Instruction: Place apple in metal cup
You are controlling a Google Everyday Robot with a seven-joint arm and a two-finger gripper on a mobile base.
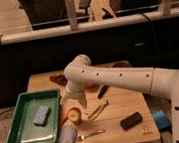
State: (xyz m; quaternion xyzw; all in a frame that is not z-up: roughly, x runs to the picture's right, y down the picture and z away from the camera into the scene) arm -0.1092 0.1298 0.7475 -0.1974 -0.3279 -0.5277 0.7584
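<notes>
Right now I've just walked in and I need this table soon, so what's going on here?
The robot's single arm reaches across the wooden table. Its hand is down just above the apple, beside the green tray. Whether it grips the apple cannot be seen. The apple is not in a cup yet. A greyish object that may be the cup lies near the table's front edge.
</notes>
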